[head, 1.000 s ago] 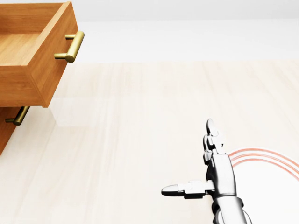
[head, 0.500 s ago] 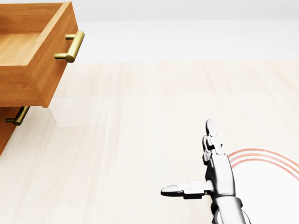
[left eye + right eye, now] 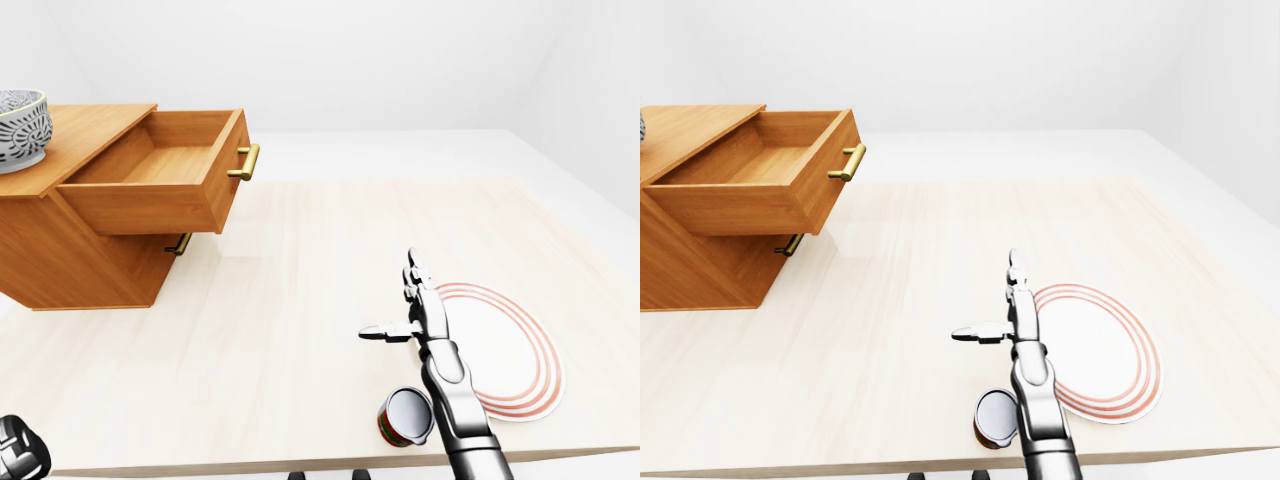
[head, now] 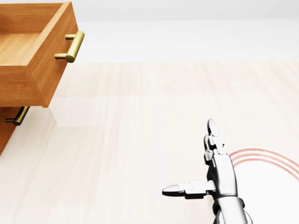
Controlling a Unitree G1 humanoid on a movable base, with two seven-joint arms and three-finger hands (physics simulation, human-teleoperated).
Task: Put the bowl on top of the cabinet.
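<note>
My right hand (image 3: 420, 318) hangs over the table (image 3: 300, 300) at the lower right of the left-eye view, fingers straight and spread, thumb stuck out to the left, holding nothing. Just to its right lies a white plate (image 3: 510, 350) ringed in red, bare; the hand's edge overlaps the plate's left rim in the picture, though I cannot tell whether it touches. Below the hand, near the table's bottom edge, a small red-and-green can (image 3: 405, 416) stands upright with its top facing up.

My left hand (image 3: 20, 455) shows only as a dark knuckled shape in the bottom left corner of the left-eye view; I cannot tell how far open it is.

The bowl (image 3: 20, 128), grey with a pale pattern, sits at the upper left edge of the left-eye view on top of the wooden cabinet (image 3: 70, 250). I judge the task as good as done: the bowl rests where it belongs and my hands are well apart from it. What remains, I think, is to keep clear.

The cabinet's upper drawer (image 3: 160, 185) stands pulled out and empty, its brass handle (image 3: 246, 162) toward the middle. The table is pale wood; beyond it the room is plain white walls and floor.
</note>
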